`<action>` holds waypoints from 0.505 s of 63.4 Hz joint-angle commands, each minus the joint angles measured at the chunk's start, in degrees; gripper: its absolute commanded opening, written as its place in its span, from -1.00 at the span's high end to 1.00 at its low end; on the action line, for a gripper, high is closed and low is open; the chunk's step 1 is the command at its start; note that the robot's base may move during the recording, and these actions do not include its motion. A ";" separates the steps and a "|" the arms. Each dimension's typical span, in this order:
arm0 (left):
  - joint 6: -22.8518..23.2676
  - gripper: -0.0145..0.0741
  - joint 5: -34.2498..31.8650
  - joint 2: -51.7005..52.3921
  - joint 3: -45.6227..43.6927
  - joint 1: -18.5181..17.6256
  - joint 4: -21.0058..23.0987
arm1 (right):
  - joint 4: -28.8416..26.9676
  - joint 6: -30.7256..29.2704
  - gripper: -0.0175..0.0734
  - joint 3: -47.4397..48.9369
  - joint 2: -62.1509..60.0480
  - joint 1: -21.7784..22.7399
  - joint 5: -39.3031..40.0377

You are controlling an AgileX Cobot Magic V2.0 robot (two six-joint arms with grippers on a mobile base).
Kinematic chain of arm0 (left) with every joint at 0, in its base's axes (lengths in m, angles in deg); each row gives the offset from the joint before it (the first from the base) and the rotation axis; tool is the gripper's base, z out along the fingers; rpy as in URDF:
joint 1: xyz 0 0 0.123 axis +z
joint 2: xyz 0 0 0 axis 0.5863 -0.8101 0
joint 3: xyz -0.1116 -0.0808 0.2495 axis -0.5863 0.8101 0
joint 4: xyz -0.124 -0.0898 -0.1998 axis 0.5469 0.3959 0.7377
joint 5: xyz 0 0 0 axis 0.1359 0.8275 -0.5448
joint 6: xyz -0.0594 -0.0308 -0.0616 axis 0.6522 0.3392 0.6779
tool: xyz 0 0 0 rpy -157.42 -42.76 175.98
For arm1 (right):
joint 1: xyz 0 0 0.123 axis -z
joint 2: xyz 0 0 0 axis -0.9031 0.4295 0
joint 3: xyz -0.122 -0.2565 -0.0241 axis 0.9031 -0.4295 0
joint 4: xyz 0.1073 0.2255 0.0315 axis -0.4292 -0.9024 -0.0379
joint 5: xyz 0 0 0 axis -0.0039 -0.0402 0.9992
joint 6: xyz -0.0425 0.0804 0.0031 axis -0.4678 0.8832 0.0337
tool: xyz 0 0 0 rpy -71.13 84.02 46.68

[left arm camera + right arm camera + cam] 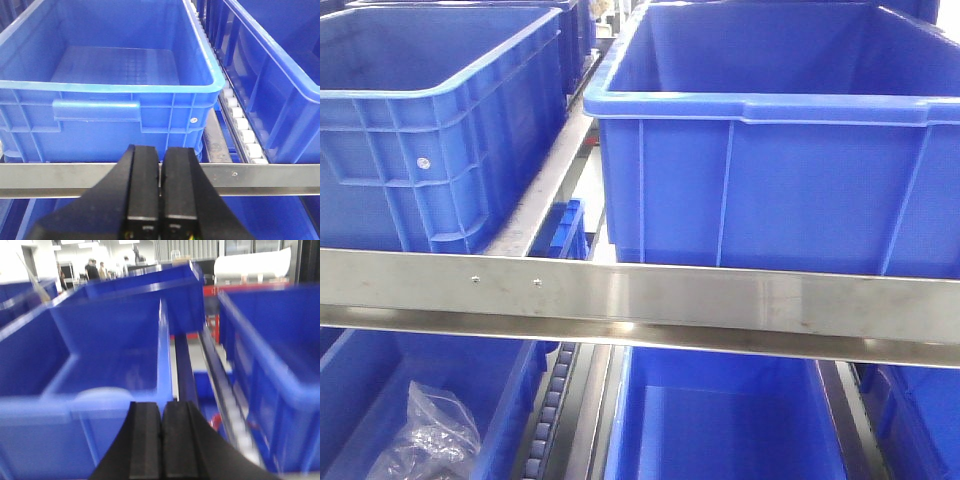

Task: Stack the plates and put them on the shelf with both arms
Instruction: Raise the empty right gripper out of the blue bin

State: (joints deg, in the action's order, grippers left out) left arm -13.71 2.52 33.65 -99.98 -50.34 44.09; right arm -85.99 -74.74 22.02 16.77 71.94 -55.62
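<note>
The plates are out of view in all three views. In the left wrist view my left gripper (160, 151) is shut with nothing between its black fingers (144, 165). It hangs just in front of the shelf's steel rail (270, 177), facing an empty blue bin (115, 65). In the blurred right wrist view my right gripper (161, 406) is also shut and holds nothing. It points over the near rim of another blue bin (110, 355). Neither arm shows in the front view, which has only the shelf rail (640, 300) and bins.
Large blue bins (780, 130) (430, 110) fill the upper shelf level. More bins sit below, one holding a clear plastic bag (425, 435). White roller tracks (242, 127) run between bins. People and equipment stand far behind in the right wrist view.
</note>
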 commanded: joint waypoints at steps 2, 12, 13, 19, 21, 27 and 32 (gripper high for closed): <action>0.53 0.48 -5.16 -0.77 -1.77 0.14 0.11 | 0.40 -0.29 0.49 -3.21 -3.16 0.30 4.66; 0.53 0.48 -5.16 -0.77 -1.77 0.14 0.11 | 0.04 -0.18 0.49 -8.31 -5.91 0.42 4.44; 0.53 0.48 -5.16 -0.77 -1.77 0.14 0.11 | -0.04 -0.18 0.49 -8.24 -5.91 0.42 3.26; 0.53 0.48 -5.30 -0.80 -1.77 0.14 0.11 | -0.03 -0.18 0.49 -8.24 -5.91 0.42 1.71; 0.53 0.48 -5.30 -0.80 -1.77 0.14 0.11 | -0.03 -0.18 0.49 -8.24 -5.91 0.42 1.19; 0.53 0.48 -5.30 -0.80 -1.77 0.14 0.11 | -0.03 -0.18 0.49 -8.24 -5.84 0.42 -0.28; 0.53 0.48 -5.30 -0.80 -1.77 0.14 0.11 | -0.05 -0.18 0.49 -8.24 -5.84 0.42 -0.53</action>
State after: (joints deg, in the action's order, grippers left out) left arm -13.71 2.52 33.65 -99.98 -50.34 44.09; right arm -86.20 -74.74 13.80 12.01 71.94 -60.19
